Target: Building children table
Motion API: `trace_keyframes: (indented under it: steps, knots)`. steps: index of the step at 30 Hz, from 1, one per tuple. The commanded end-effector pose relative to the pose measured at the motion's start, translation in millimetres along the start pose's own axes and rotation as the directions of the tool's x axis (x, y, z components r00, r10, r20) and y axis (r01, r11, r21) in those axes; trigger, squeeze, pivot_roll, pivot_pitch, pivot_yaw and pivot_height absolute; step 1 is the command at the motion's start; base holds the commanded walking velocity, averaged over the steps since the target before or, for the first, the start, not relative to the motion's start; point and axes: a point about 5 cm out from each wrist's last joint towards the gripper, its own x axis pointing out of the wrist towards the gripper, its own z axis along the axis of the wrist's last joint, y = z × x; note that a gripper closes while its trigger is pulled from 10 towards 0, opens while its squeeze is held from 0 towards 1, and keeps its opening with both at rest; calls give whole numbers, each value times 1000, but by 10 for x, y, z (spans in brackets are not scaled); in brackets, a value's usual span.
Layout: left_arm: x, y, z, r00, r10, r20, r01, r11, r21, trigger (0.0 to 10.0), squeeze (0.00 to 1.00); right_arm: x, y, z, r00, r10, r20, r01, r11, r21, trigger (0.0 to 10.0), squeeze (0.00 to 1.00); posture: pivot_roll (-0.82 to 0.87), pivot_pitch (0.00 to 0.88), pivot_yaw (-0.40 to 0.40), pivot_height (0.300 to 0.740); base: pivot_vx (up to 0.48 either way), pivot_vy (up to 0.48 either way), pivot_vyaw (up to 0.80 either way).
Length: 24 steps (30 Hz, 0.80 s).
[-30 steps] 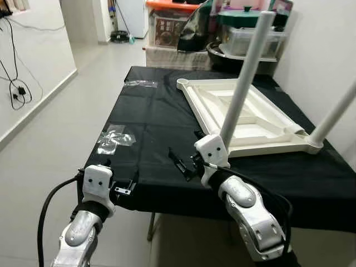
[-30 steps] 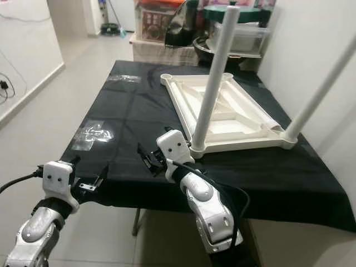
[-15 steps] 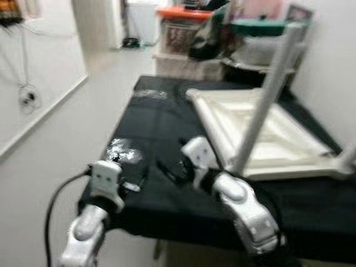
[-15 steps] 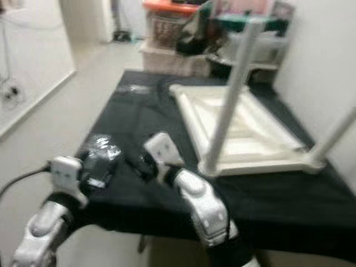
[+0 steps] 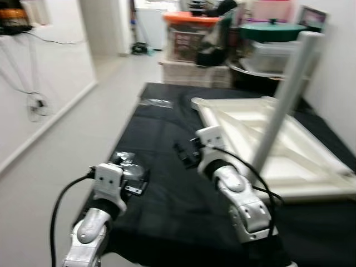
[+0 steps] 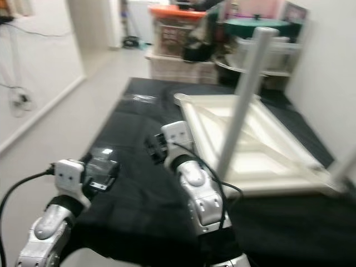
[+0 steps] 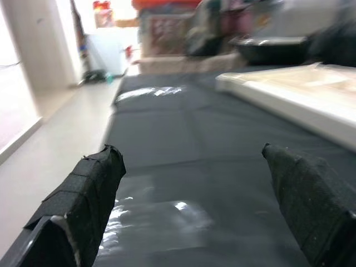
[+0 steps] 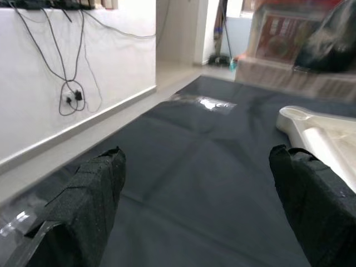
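A white children's table top (image 5: 261, 133) lies upside down on the black cloth (image 5: 167, 133). Two white legs stand upright from its near side. My right gripper (image 5: 186, 156) hovers open and empty over the cloth, just left of the top's near corner (image 8: 317, 133). Over the cloth's near left part my left gripper (image 5: 136, 184) is open too, close to a piece of clear tape. In the left wrist view the tape (image 7: 156, 222) lies between the fingers (image 7: 89, 189), with the white top (image 7: 295, 94) beyond.
A second piece of clear tape (image 5: 156, 102) lies farther back on the cloth. Storage boxes and bins (image 5: 192, 36) are stacked behind the table. A wall with hanging cables (image 5: 33, 100) runs along the left, with bare floor (image 5: 94, 111) between it and the table.
The whole view has shifted and blurred as the camera moved closer to the table. Both grippers now reach farther over the black cloth, and both stay open.
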Motion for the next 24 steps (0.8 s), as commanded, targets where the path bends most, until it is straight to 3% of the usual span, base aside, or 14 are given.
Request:
trace_keyframes:
  steps: [1,5,6,9,11,12,14,15,17,18,20,21,23,24]
  knots:
    - [27,-21,13,1000,-7,7,7,1000,2,10000,0,15,-165,-51,994,-101,-35,102,995,9,10000,0,23,0,-80,740,289,0,0]
    - [22,-27,0,1000,-10,4,10,1000,-1,10000,0,33,-440,-70,943,-324,-75,327,944,34,10000,0,23,0,-82,740,63,0,0]
    - [19,-28,-4,1000,-8,3,8,1000,-5,10000,0,-31,-684,-84,860,-499,-105,506,861,59,10000,0,23,0,-81,740,0,0,0]
    - [18,-28,-5,1000,-8,3,8,1000,-4,10000,0,-63,-759,-89,829,-548,-114,557,828,70,10000,0,23,0,-81,740,0,0,0]
    - [17,-35,-11,1000,-12,1,12,1000,0,10000,0,-191,-976,-128,730,-667,-145,682,726,93,10000,0,18,0,-76,740,0,0,0]
    - [17,-35,-11,1000,-12,1,12,1000,0,10000,0,-191,-976,-128,730,-667,-145,682,726,93,10000,0,18,0,-76,740,0,0,0]
    - [14,-41,-12,1000,-18,0,18,1000,2,10000,0,-342,-1217,-169,636,-754,-167,771,630,90,10000,0,15,0,-71,740,0,0,0]
    - [14,-41,-12,1000,-18,0,18,1000,2,10000,0,-342,-1217,-169,636,-754,-167,771,630,90,10000,0,15,0,-71,740,0,0,0]
    - [4,-34,-16,1000,-20,-2,20,1000,3,10000,0,-560,-1671,-154,525,-840,-138,851,523,51,10000,0,9,0,-66,740,0,0,0]
    - [4,-34,-16,1000,-20,-2,20,1000,3,10000,0,-560,-1671,-154,525,-840,-138,851,523,51,10000,0,9,0,-66,740,0,0,0]
    - [-7,-33,-24,1000,-24,-6,24,1000,4,10000,0,-795,-2139,-71,405,-909,-97,914,406,4,10000,0,4,0,-62,740,0,0,0]
    - [-7,-33,-24,1000,-24,-6,24,1000,4,10000,0,-795,-2139,-71,405,-909,-97,914,406,4,10000,0,4,0,-62,740,0,0,0]
    - [-13,-40,-34,1000,-29,-10,29,1000,6,10000,0,-1069,-2633,92,281,-958,-53,959,282,-26,10000,0,-3,0,-64,740,0,0,0]
    - [-13,-40,-34,1000,-29,-10,29,1000,6,10000,0,-1069,-2633,92,281,-958,-53,959,282,-26,10000,0,-3,0,-64,740,0,0,0]
